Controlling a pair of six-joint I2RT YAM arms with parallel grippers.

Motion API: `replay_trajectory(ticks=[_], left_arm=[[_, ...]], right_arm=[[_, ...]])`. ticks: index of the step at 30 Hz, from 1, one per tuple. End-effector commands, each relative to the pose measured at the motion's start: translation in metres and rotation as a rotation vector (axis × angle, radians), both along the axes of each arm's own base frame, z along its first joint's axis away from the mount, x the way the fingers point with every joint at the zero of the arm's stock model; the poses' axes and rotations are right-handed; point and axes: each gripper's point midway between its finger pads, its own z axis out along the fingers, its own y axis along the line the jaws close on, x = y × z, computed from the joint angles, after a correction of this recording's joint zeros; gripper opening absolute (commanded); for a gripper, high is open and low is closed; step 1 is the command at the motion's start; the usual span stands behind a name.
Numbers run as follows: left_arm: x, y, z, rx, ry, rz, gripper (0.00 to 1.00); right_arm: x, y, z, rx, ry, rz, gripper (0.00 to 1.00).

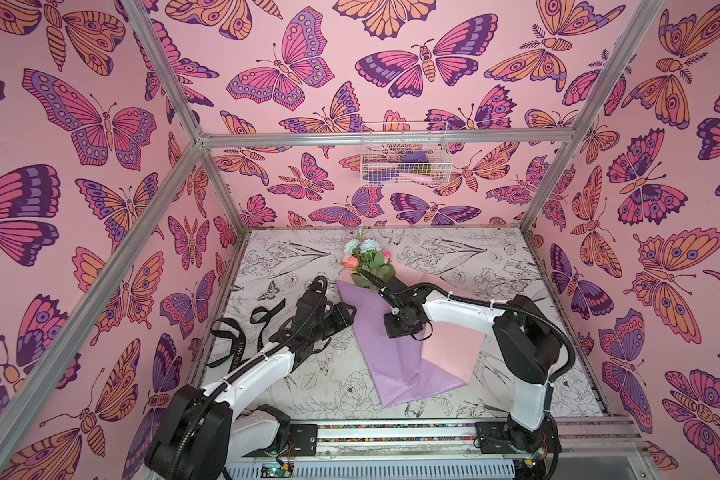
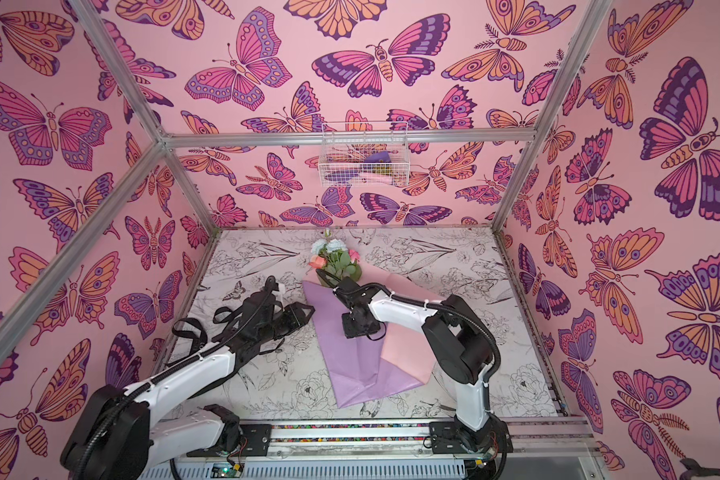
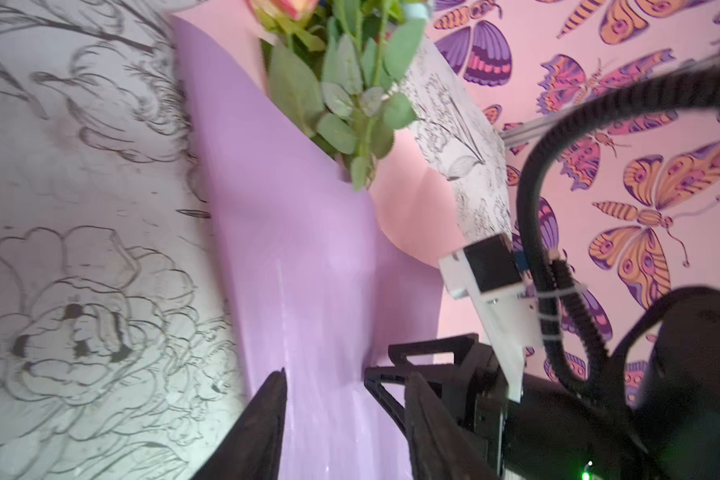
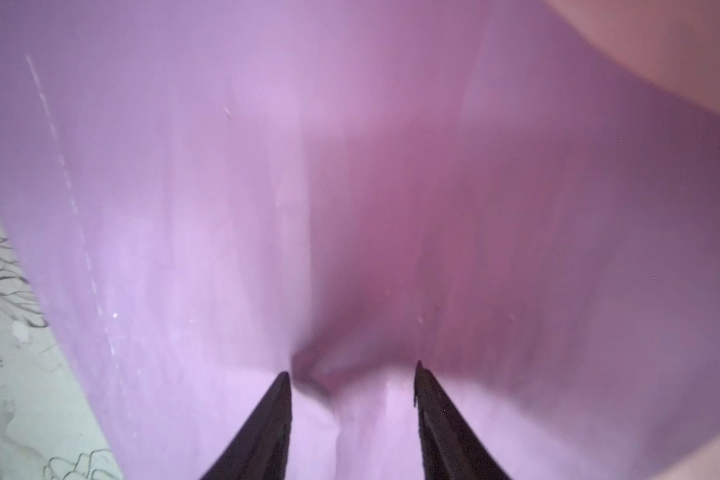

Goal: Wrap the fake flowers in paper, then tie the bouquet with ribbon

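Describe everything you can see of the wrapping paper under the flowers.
The wrapping paper is two smooth, matte sheets, lilac overlapping pink, lying loosely folded and untied on the table. The flowers' stems disappear into its far end. A small pinched crease sits between the right gripper's open jaws; the left gripper, open, points at its lilac side.

Pink butterfly-print walls (image 1: 391, 50) and a silver frame (image 1: 287, 139) enclose the table (image 1: 495, 266), printed with black-line flowers; a wire basket (image 1: 375, 166) hangs on the far wall.
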Motion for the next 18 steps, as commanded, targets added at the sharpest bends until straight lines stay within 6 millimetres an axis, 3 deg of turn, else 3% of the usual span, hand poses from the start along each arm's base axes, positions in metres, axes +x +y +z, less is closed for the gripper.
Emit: replay_trajectory(ticks=[1, 7, 9, 13, 18], left_arm=[[-0.032, -0.023, -0.020, 0.050, 0.046, -0.122, 0.46], [-0.066, -0.078, -0.028, 0.073, 0.040, -0.319, 0.37], [-0.074, -0.093, -0.039, 0.084, 0.058, -0.370, 0.36], [-0.087, -0.122, -0.042, 0.075, 0.037, -0.456, 0.34], [-0.091, -0.147, -0.045, 0.072, 0.012, -0.520, 0.32]], right_arm=[[0.008, -0.021, 0.033, -0.002, -0.083, -0.059, 0.54], [-0.007, -0.055, 0.041, 0.049, -0.106, -0.193, 0.55], [-0.017, -0.073, 0.045, 0.059, -0.123, -0.256, 0.55], [-0.043, -0.113, 0.035, 0.056, -0.134, -0.398, 0.57], [-0.076, -0.147, 0.020, 0.086, -0.119, -0.533, 0.57]])
